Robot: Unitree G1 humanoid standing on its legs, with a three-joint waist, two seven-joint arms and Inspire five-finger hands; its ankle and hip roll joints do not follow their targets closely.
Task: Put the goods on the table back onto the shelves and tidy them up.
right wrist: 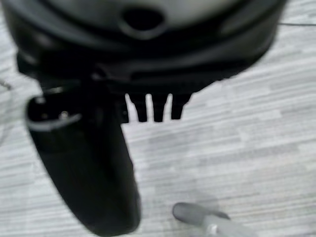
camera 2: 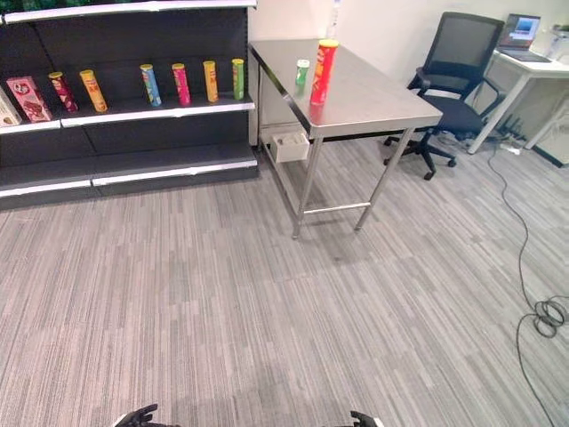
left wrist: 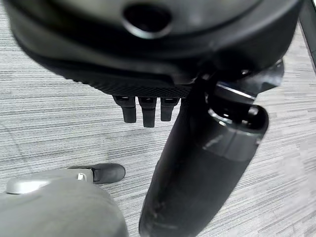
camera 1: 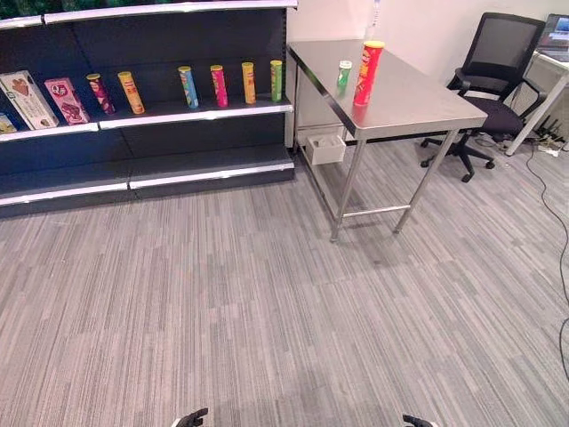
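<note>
Stood well back from both shelf unit (camera 1: 151,169) and steel table (camera 1: 418,102), with grey carpet between. Judged the task at its opening step: nothing picked up yet, approach to the table not begun.

Found 2 goods on the table: a tall red crisp tube (camera 1: 367,73) with a yellow lid, upright, and just beside it a short green can (camera 1: 343,74) with a white lid, also upright, nearer the shelf side. Neither touched by anything.

Saw the middle shelf (camera 1: 196,113) already carrying 6 upright crisp tubes (camera 1: 218,85) in a spaced row, plus pink snack boxes (camera 1: 66,100) further left. Noted free space on the lower shelf (camera 1: 209,169).

Left hand (left wrist: 148,111) hung low over the carpet, fingers relaxed and straight, thumb out, holding nothing. Right hand (right wrist: 155,108) the same: fingers loose, empty.

Reckoned the next move to call for walking forward and to the right to reach the table edge, then raising 1 hand toward the red tube, taking care not to knock the green can standing close by. Office chair (camera 1: 493,76) sat beyond the table, out of the likely path.
</note>
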